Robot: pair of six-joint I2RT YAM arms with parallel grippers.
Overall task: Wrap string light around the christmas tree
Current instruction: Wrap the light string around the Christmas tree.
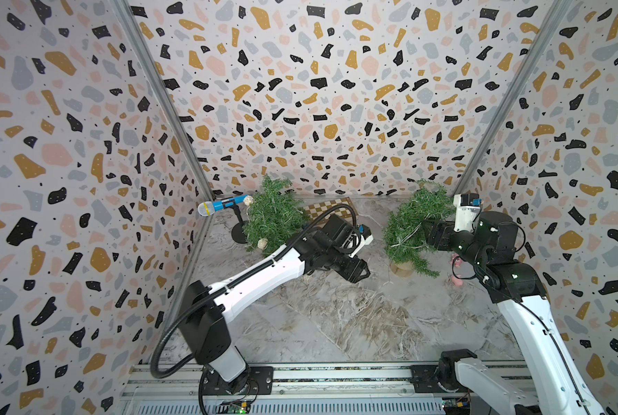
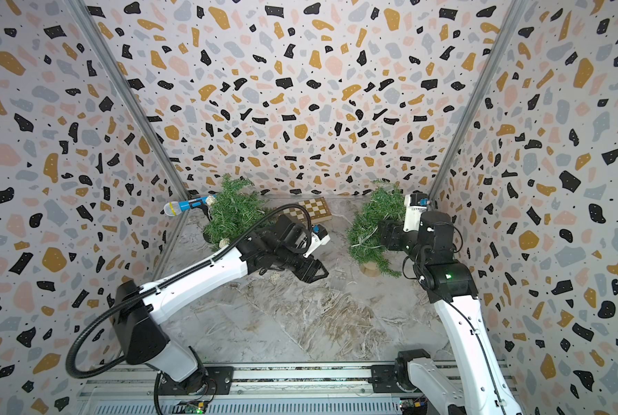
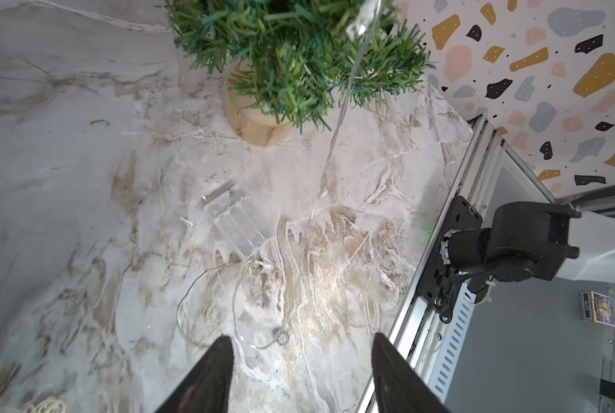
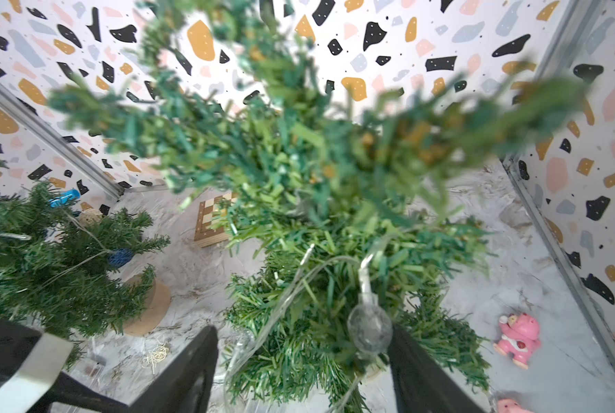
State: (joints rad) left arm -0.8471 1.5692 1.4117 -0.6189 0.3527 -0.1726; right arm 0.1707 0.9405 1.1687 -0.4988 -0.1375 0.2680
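Note:
The christmas tree (image 1: 413, 224) is small and green on a round wooden base (image 3: 252, 121), and stands at the right of the table in both top views. The string light (image 3: 338, 118) is a thin clear wire with clear bulbs. It hangs from the tree's branches down to the table, where it loops beside a clear battery box (image 3: 238, 221). My right gripper (image 4: 302, 332) is open and pushed into the tree's side, with a bulb (image 4: 369, 330) and wire hanging between its fingers. My left gripper (image 3: 302, 339) is open over the loose wire, holding nothing.
A second green tree (image 1: 271, 215) with ornaments stands at the back left, beside a blue microphone (image 1: 221, 205) on a black stand. A chequered board (image 1: 327, 208) lies at the back wall. Pink toys (image 4: 517, 338) sit by the right wall. Patterned walls close three sides.

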